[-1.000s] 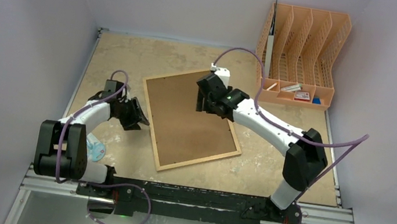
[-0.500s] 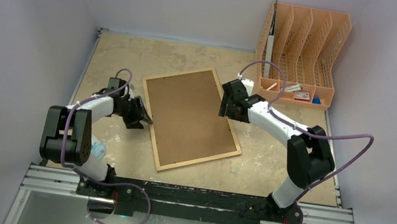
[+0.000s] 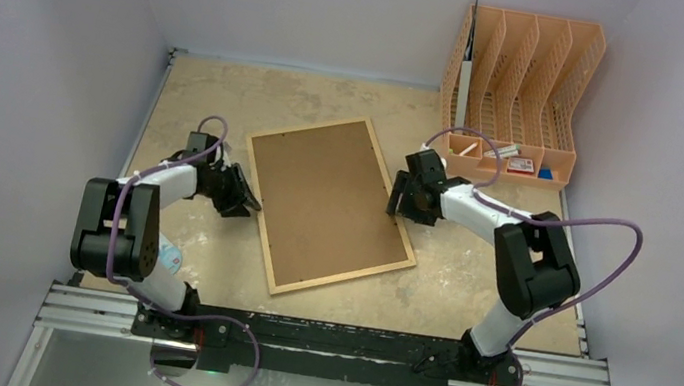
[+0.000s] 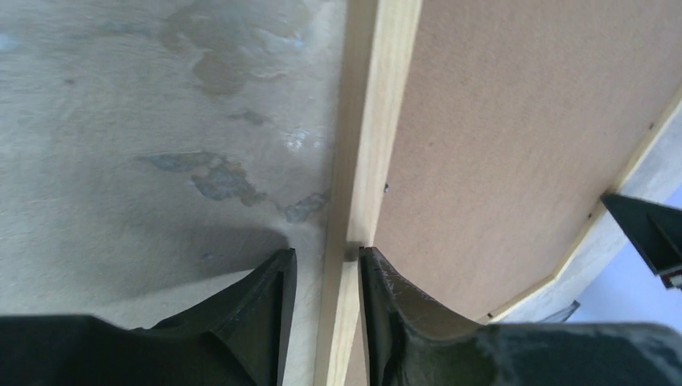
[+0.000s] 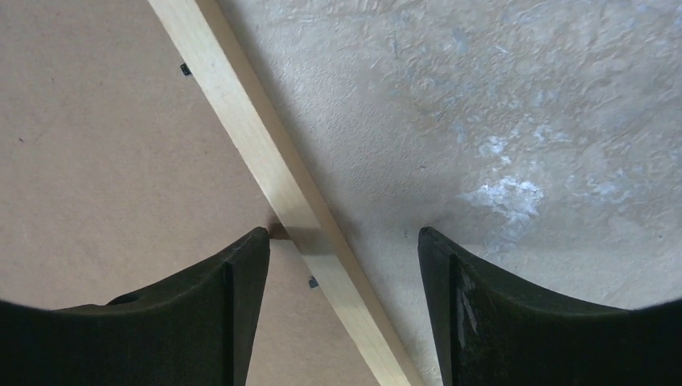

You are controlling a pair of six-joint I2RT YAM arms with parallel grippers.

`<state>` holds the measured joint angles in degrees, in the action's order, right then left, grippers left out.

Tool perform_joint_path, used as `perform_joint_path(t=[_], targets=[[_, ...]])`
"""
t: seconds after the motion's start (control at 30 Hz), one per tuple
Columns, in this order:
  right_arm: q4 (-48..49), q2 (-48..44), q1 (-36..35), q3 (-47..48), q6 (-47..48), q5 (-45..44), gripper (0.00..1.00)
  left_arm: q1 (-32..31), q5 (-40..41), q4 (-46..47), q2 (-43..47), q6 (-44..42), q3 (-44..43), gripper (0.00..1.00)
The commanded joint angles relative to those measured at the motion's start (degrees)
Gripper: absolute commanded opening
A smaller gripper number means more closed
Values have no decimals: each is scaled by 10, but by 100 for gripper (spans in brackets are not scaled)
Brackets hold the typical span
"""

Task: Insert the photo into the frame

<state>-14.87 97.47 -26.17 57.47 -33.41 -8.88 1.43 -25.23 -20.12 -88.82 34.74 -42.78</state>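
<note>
The frame [image 3: 327, 201] lies flat in the middle of the table with its brown fibreboard back up and its thin light-wood border around it. My left gripper [image 3: 244, 198] is at the frame's left edge. In the left wrist view the gripper [image 4: 326, 257] is narrowly open, its jaws astride the wood border [image 4: 374, 121], one on the table side and one at the board side. My right gripper [image 3: 398, 201] is at the frame's right edge. In the right wrist view the gripper [image 5: 342, 237] is wide open, astride the border [image 5: 241, 121]. The photo is out of view.
An orange plastic file organiser [image 3: 519, 87] stands at the back right, with small items in its front trays. A small light-blue object [image 3: 166, 255] lies by the left arm's base. Grey walls close in the table on three sides.
My right gripper has moved from over the frame's back to the right and down onto its right edge. My left gripper has shifted slightly, staying at the left edge.
</note>
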Motion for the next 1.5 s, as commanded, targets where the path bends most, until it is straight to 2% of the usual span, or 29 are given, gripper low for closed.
perform_joint_path(t=[0.0,0.17,0.3,0.47,0.83,0.9,1.0,1.27,1.37,1.47], targets=[[29,4,1,-14,19,53,70,2,68,23,29,27,5,33],[39,13,1,-25,28,85,69,2,106,34,65,44,18,27],[54,14,1,-29,53,112,68,2,97,46,70,47,20,26],[72,27,1,-32,86,134,68,2,74,50,35,51,10,25],[104,0,-1,-87,75,226,67,5,125,14,-62,38,-75,29],[95,-9,-1,-93,73,216,67,10,135,15,-76,33,-92,31],[66,-13,-2,-80,77,166,67,19,142,30,-95,26,-116,39],[-11,-17,-2,31,74,20,69,23,153,69,-150,-26,-177,52],[-14,-12,-2,63,79,12,69,23,135,38,-203,-52,-222,48],[-8,-4,-3,87,83,21,69,19,96,38,-229,-49,-223,32]])
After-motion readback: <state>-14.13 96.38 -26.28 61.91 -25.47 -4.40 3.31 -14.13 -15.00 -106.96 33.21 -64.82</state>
